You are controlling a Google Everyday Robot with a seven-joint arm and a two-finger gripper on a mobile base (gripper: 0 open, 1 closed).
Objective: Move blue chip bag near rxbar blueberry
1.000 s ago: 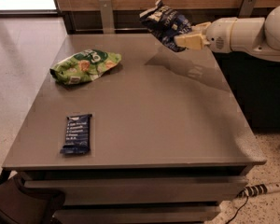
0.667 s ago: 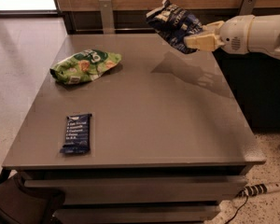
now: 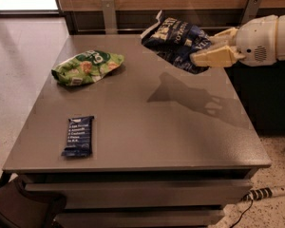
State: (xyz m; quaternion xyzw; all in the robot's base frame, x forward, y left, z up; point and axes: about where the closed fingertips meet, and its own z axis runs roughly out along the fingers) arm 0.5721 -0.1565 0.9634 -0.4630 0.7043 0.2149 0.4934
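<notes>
Navy blue chip bag [image 3: 175, 38], clamped in fingers [image 3: 213, 58] above table [image 3: 133, 113], has moved higher.

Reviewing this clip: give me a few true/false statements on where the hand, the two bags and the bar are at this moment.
1. The hand is closed on the blue chip bag and holds it up off the table, over the far right part. True.
2. The rxbar blueberry lies at the table's far edge. False: it lies flat near the front left corner.
3. The green snack bag rests on the left side of the table, farther back than the bar. True.
4. The blue chip bag touches the rxbar blueberry. False: they are well apart, at opposite corners of the table.
5. The green snack bag lies on top of the bar. False: bare tabletop separates them.
</notes>
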